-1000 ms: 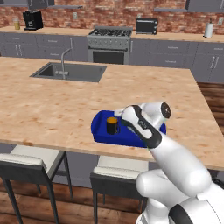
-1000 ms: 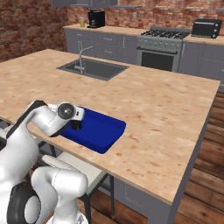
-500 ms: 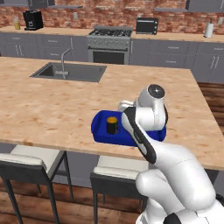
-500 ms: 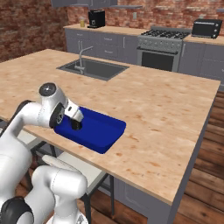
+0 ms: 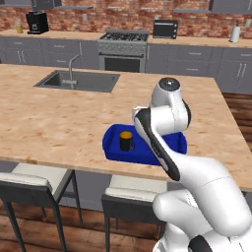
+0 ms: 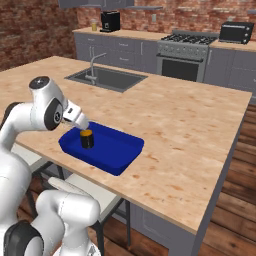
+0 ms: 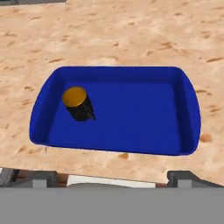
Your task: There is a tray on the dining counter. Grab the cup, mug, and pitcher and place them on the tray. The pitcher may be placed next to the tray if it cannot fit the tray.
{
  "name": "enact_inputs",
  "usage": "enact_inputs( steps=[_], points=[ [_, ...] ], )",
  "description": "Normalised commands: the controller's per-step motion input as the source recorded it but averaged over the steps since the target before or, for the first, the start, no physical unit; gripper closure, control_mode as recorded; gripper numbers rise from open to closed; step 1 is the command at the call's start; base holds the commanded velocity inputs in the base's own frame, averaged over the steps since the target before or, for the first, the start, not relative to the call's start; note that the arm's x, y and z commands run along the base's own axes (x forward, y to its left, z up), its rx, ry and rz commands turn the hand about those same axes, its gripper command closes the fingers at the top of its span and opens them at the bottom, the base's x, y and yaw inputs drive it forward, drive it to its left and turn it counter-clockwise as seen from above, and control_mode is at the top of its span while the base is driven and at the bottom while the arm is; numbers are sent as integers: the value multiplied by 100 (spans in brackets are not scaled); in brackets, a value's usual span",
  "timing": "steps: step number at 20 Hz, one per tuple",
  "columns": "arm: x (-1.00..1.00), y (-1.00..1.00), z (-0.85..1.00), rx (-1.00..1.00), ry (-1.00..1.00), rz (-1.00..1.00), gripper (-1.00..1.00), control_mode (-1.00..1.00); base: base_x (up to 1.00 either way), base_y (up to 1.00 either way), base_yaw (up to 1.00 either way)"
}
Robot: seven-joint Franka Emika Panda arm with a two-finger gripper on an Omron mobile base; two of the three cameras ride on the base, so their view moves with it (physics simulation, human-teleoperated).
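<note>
The deep-blue tray [image 5: 111,146] [image 6: 118,151] [image 7: 140,114] lies on the dining counter [image 5: 49,114] [image 6: 190,125] near its front edge. The black mug [image 5: 126,141] [image 6: 87,139] [image 7: 78,104] with the orange inside stands upright in the tray's left part. My gripper [image 7: 114,177] [image 6: 81,124] hovers above the tray's near edge, looking down at it, open with nothing between its fingers and apart from the mug. In the left base view my own arm covers part of the tray's right half. The cup and the pitcher are out of view.
A sink [image 5: 78,80] with a faucet is set in the counter's far left. Stools [image 5: 34,178] stand below the front edge. A stove [image 5: 123,43] and grey cabinets line the brick back wall. Bare counter top stretches to the right of the tray.
My arm has risen and straightened, lifting the open hand up and back from the mug. The mug stays in the tray. The base has not moved.
</note>
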Motion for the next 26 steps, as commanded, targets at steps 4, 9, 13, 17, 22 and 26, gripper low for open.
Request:
enact_inputs(
  steps=[4, 9, 13, 17, 22, 26],
  points=[
    [-39, 0, 31, -1, 15, 29, -100, -100, 0, 0, 0],
    [-60, 0, 24, -5, 12, 25, -100, -100, 0, 0, 0],
    [-84, 0, 13, -15, 1, 14, -100, -100, 0, 0, 0],
    [-88, 0, 1, -11, 0, 6, -100, -100, 0, 0, 0],
    [-53, -2, 0, 1, 4, 2, -100, -100, 0, 0, 0],
    [-33, -18, 0, 7, 6, 0, -100, -100, 0, 0, 0]
  ],
)
